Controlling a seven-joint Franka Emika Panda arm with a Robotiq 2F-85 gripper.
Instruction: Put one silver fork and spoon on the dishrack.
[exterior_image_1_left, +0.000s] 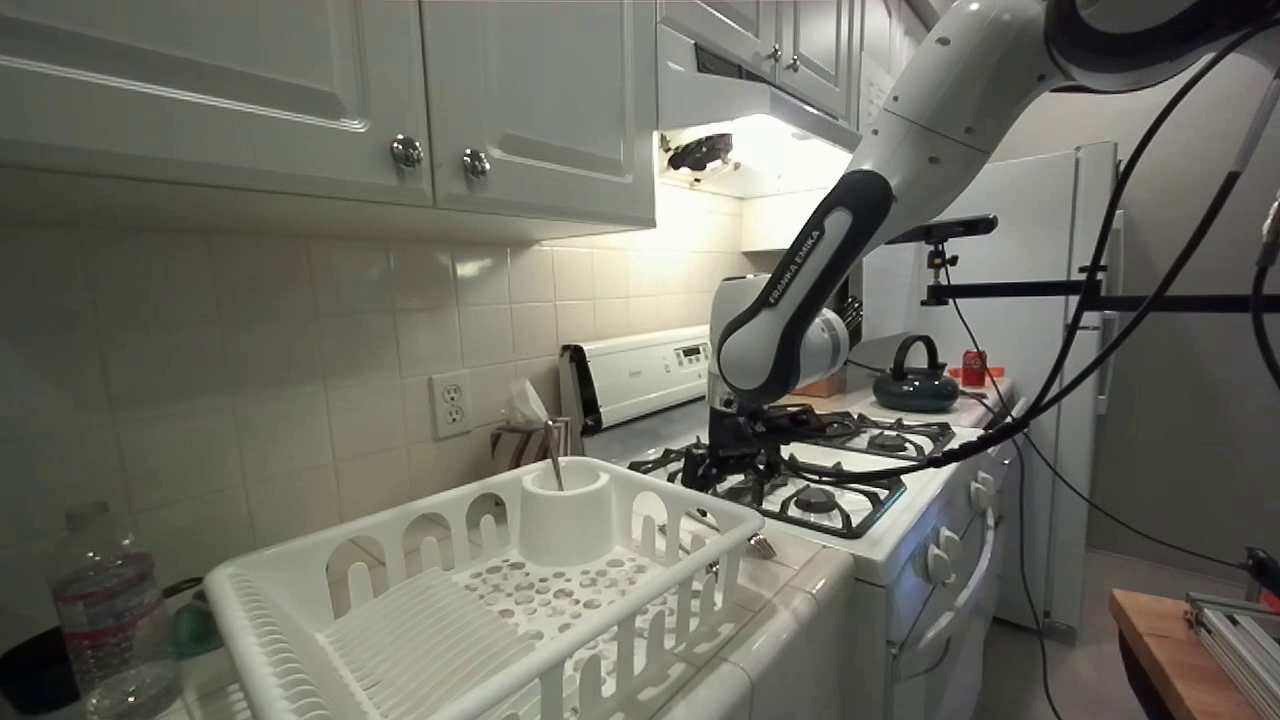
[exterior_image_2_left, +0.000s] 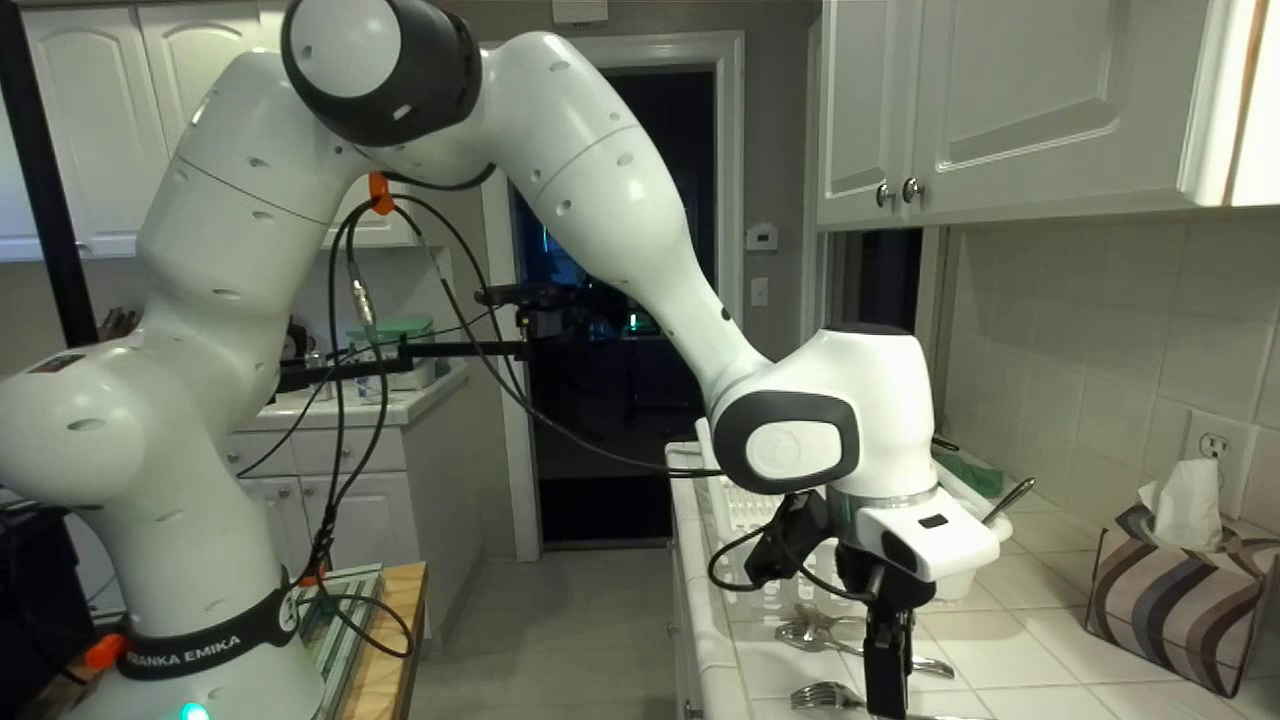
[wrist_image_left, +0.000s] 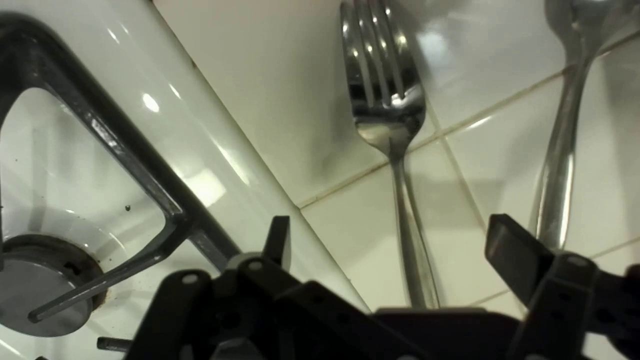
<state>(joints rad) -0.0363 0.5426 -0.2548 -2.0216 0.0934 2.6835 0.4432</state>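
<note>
A silver fork lies on the white tile counter beside the stove; its tines also show in an exterior view. My gripper is open and empty above it, with the fork's handle between the two fingers in the wrist view. A silver spoon lies to the fork's right there, its bowl cut off by the frame. In an exterior view a spoon lies close to other cutlery. The white dishrack stands on the counter. A metal utensil stands in its round cup.
The stove with black grates adjoins the counter under the gripper. A striped tissue box stands by the tiled wall. A water bottle is beside the rack. A dark kettle and red can are beyond the stove. Cabinets hang above.
</note>
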